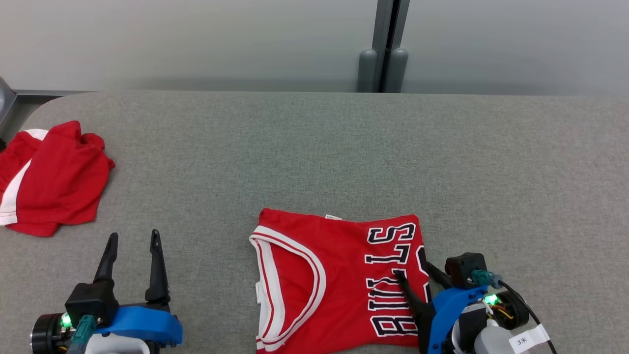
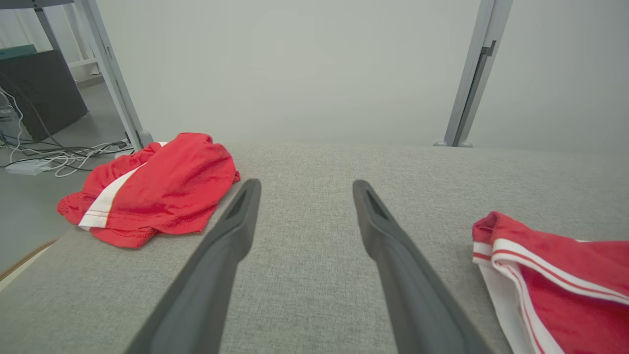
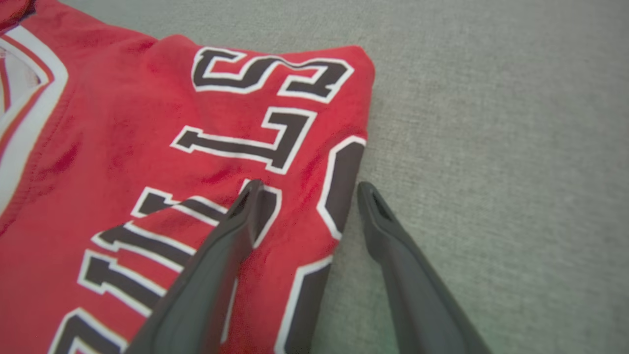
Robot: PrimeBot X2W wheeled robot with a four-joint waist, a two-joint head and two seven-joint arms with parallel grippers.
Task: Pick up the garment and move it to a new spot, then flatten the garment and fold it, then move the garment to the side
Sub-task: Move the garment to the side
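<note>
Right end effector (image 1: 413, 270) is reaching low along the table's (image 1: 314, 147) near edge. It is gaping wide and gripping nothing, straddling the jersey's (image 1: 334, 275) right border. Left end effector (image 1: 135, 235) is sitting near-left, spread and empty. Broad grey surface is stretching beyond, and a second red garment (image 1: 49, 182) is lying at the left edge.

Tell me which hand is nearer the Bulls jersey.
Right. The right hand straddles the right edge of the jersey, one finger over its lettering; the left hand is apart, off its left side.
</note>
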